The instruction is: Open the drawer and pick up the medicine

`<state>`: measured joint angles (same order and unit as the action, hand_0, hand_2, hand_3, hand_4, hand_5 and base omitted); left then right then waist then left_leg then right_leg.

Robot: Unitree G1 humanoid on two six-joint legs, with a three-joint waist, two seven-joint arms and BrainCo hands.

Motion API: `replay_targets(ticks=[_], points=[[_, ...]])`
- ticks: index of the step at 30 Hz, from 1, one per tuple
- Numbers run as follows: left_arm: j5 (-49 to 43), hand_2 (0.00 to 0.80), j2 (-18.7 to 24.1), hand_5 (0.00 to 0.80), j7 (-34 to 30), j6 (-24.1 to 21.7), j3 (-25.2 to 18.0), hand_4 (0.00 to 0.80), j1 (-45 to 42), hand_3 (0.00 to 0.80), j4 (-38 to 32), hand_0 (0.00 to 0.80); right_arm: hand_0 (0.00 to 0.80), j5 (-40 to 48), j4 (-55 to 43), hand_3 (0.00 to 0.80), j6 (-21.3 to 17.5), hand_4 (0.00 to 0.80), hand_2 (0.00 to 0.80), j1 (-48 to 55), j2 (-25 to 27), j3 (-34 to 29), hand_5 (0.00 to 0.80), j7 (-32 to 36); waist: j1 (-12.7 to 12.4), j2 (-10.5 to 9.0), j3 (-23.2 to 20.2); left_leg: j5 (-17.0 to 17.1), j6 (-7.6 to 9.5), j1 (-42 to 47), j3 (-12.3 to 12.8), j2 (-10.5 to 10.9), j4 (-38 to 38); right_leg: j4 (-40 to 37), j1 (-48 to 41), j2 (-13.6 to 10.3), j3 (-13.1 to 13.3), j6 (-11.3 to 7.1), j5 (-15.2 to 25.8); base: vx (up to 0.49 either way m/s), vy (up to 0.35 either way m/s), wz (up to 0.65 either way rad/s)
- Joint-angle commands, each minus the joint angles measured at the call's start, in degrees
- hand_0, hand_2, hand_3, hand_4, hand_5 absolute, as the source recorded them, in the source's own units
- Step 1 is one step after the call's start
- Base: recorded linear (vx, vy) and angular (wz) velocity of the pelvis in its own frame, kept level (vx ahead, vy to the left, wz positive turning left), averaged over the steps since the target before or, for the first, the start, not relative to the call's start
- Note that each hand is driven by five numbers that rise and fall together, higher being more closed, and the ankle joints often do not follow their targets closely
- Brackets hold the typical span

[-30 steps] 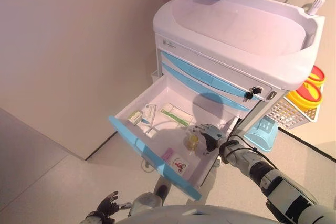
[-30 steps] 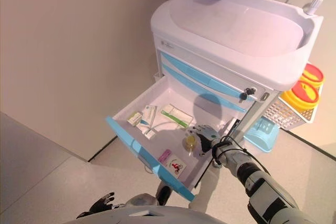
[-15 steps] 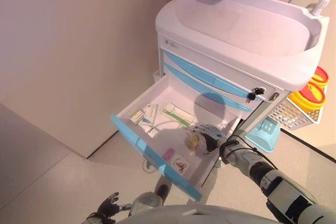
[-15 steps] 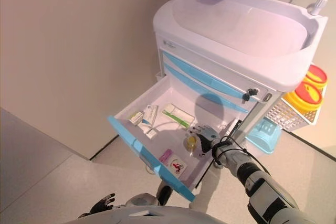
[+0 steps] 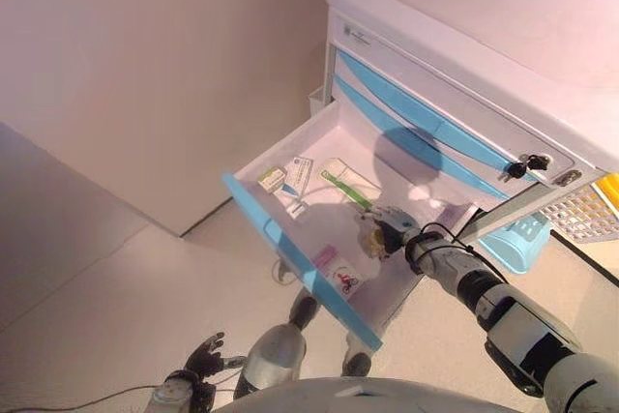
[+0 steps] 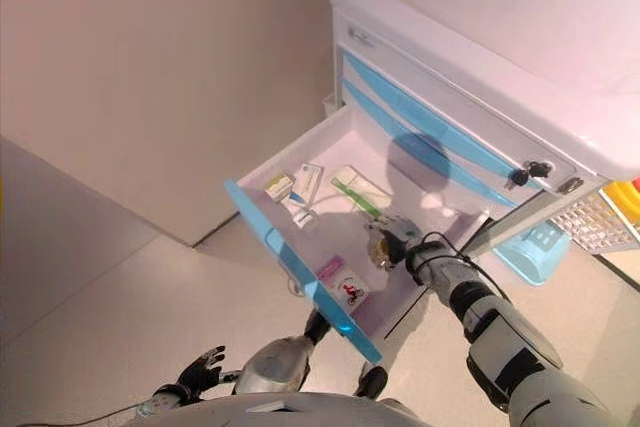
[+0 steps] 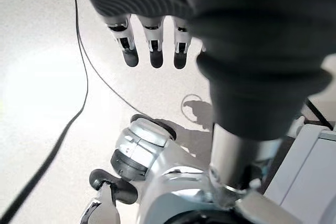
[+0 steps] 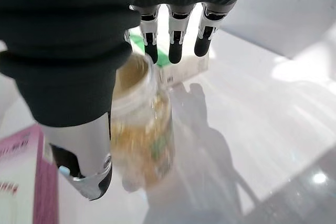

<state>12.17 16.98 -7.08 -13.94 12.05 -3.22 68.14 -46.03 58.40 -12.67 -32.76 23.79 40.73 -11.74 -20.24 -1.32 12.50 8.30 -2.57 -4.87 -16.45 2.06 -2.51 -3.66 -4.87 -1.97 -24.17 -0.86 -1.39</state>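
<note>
Since the earlier frames the whole view has swung and dropped toward the cart, so the camera has moved; within the open drawer (image 5: pixel 319 202) the right hand (image 5: pixel 385 232) has moved lower and closer in around the medicine bottle (image 5: pixel 368 238), and the boxes lie as they did

The drawer, white inside with a light blue front, is pulled well out of the white medical cart (image 5: pixel 464 36), below two shut blue-fronted drawers. The medicine bottle, small, clear and yellowish, stands on the drawer floor toward the right-hand side. In the right wrist view the bottle (image 8: pixel 144 129) sits between the thumb and the row of fingers (image 8: pixel 176 40); the fingers reach past its top rather than wrapping it, and the thumb lies alongside it, so the hand is loose around the bottle without a clear pinch on it

Farther back in the drawer lie a green and white box (image 5: pixel 346 184), a small white box (image 5: pixel 298 175) and a smaller box (image 5: pixel 272 179) near the left wall. A pink packet (image 5: pixel 321 258) and a white card with a red mark (image 5: pixel 343 280) lie close to the blue front

The left hand (image 5: pixel 207 359) hangs low over the floor, well apart from the cart, its fingers (image 7: pixel 152 45) spread and holding nothing
</note>
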Motion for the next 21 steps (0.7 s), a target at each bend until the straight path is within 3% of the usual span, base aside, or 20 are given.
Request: replay_targets(ticks=[1, 9, 21], points=[[2.07, 0.0, 1.82, 0.0, 0.46, -1.52, 3.65, 0.0, 1.22, 0.0, -0.82, 0.0, 0.0, 2.48, -2.27, 0.0, -0.89, 0.0, 0.0, -3.52, 1.67, 1.23, 0.0, -1.76, -0.61, -1.92, 0.49, -8.54, 2.88, -0.19, 2.49, 3.16, 3.11, 6.07, 3.77, -4.36, 3.52, -1.62, -1.79, 0.001, 0.006, -0.03], [3.92, 0.0, 1.9, 0.0, 1.11, -1.89, 5.93, 0.0, 2.26, 0.0, -3.4, 0.0, 0.0, 2.46, -0.76, 0.0, -0.74, 0.0, 0.0, -5.25, 1.42, 0.99, 0.0, -2.18, -0.68, -1.74, 1.19, -8.39, 3.03, -1.17, 3.03, 3.16, 3.28, 6.12, 4.77, -4.8, 3.59, -2.15, -1.3, -0.012, -0.002, 0.0], [2.96, 0.0, 3.0, 0.0, 0.55, -0.19, 5.39, 0.0, 1.83, 0.0, -5.45, 0.0, 0.0, 1.51, 0.49, 0.0, -1.24, 0.0, 0.0, -5.21, 1.26, 0.93, 0.0, 0.04, -0.94, -1.71, 1.03, -8.46, 3.07, -1.14, 3.32, 3.09, 3.19, 5.82, 4.79, -4.85, 3.73, -2.48, -0.98, 0.0, 0.0, 0.0]])
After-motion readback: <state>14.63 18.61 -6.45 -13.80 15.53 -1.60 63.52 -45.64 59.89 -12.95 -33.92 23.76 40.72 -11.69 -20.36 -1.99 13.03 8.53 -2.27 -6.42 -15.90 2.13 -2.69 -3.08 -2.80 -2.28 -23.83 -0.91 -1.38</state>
